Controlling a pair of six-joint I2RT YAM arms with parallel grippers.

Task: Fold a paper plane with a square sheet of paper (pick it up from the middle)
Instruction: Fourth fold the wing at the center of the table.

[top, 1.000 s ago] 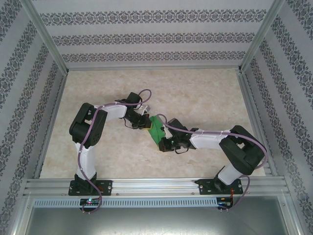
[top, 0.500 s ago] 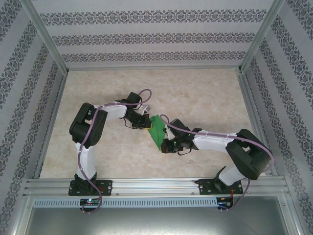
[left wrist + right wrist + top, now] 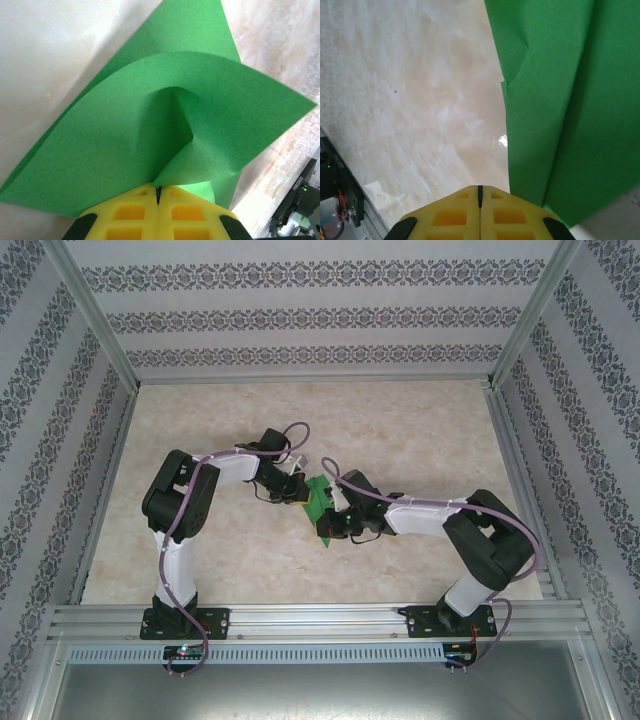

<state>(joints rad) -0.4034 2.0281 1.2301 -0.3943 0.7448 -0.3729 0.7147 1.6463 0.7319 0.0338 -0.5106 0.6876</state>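
Observation:
The bright-green sheet of paper (image 3: 319,497) lies between my two grippers on the middle of the table, bent and doubled over itself rather than flat. In the left wrist view the paper (image 3: 150,130) curls into a cone-like buckle, and its edge is pinched between the yellow fingers of my left gripper (image 3: 158,190). From above, the left gripper (image 3: 300,495) touches the sheet's left side. My right gripper (image 3: 480,191) is shut with nothing between its fingers; the paper (image 3: 560,100) lies just to its right, with a lengthwise crease. Seen from above, the right gripper (image 3: 328,524) sits over the sheet's lower part.
The marbled beige table (image 3: 420,430) is walled by patterned panels with aluminium posts. A metal rail (image 3: 310,618) carrying both arm bases runs along the near edge. Purple cables loop over both arms near the paper.
My right arm has shifted slightly left, partly over the paper. My right gripper now hides more of the sheet, which shows smaller from above. The left arm has held still.

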